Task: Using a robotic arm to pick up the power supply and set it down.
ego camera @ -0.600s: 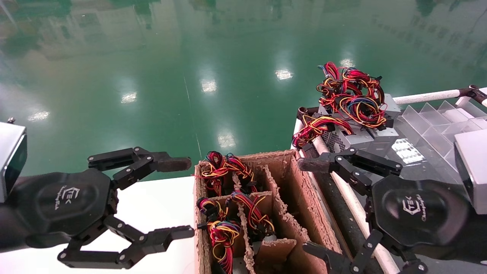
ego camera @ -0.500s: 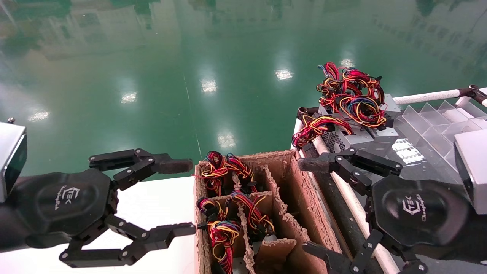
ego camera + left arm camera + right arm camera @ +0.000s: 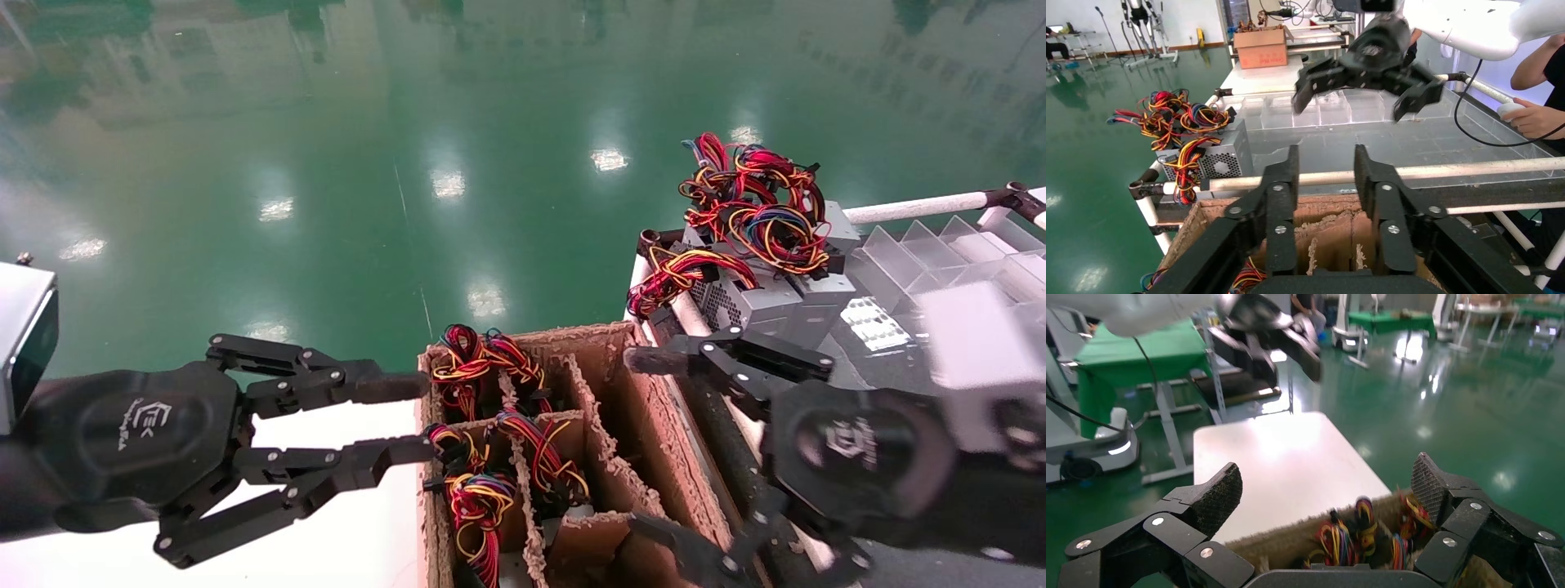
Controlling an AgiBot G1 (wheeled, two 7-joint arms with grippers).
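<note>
Fingers of left gripper [image 3: 409,416] narrowly parted at carton [image 3: 645,425] edge, nothing held; right gripper [image 3: 645,445] spread wide, empty. Power supply [image 3: 760,298] seen at 2 o'clock on rack, wire bundle uppermost.

Left wrist view: honeycomb grille side of power supply [image 3: 1220,160] shown.

Right wrist view: textured pads [image 3: 1220,499], white table [image 3: 1284,465].

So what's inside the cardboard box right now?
Inside the cardboard box, several wire bundles fill the left compartments; the right one looks empty. Their power supplies sit mostly hidden below.
</note>
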